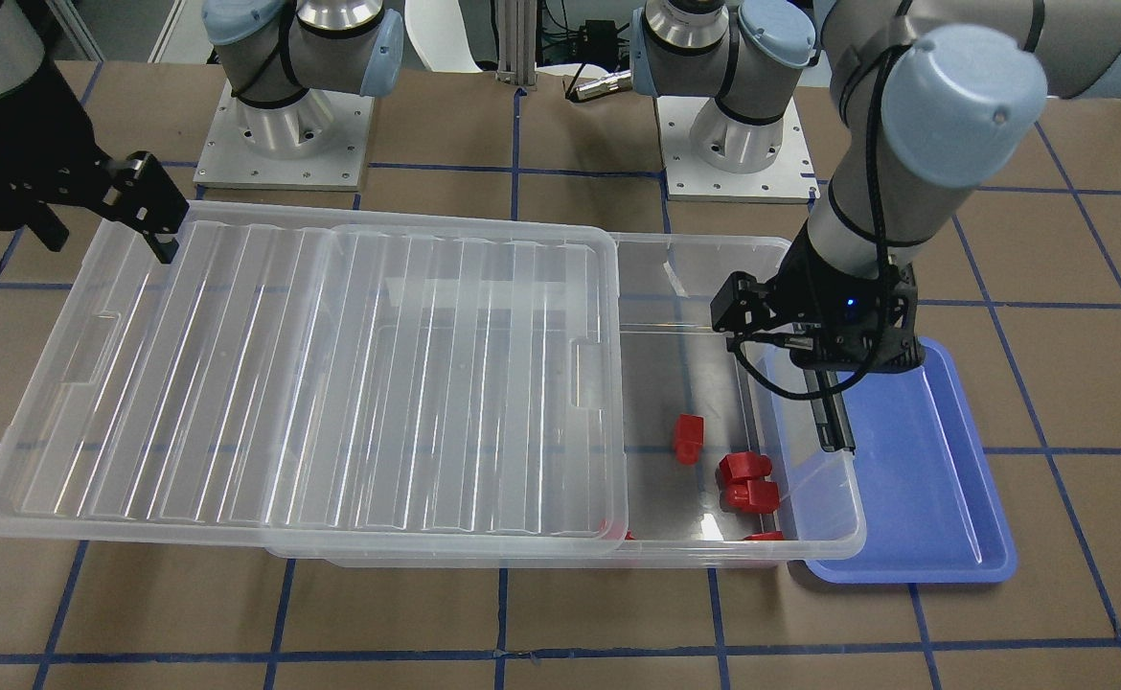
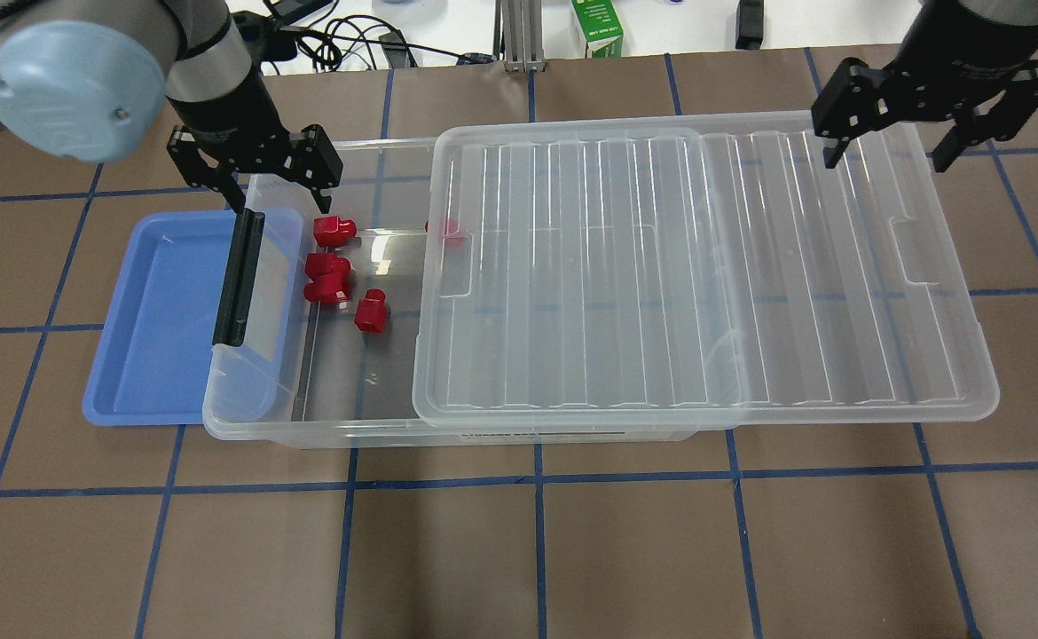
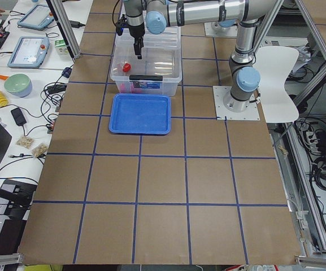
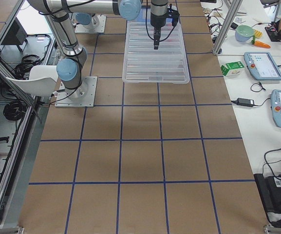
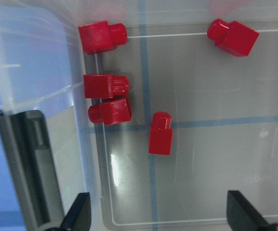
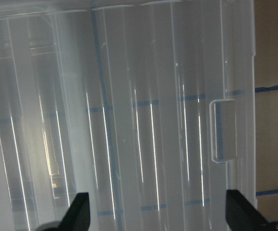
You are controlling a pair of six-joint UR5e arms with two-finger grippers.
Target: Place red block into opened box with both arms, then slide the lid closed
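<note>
While both my arms hang over the box (image 2: pixel 324 435), neither grip holds anything. My left gripper (image 2: pixel 279 191) has its jaws spread wide above the box's uncovered end, the one with the black latch (image 2: pixel 239 277). Five red blocks (image 5: pixel 160 134) lie on the box floor there: three close to the latch-end wall, one a little further in, and one at the edge of the lid (image 2: pixel 705 266). The lid covers the rest of the box and overhangs its opposite end. My right gripper (image 2: pixel 887 155), also spread wide, is over that overhanging part; its fingertips do not touch the lid. A blue tray (image 2: pixel 155 311) lies just outside the box's latch end.
</note>
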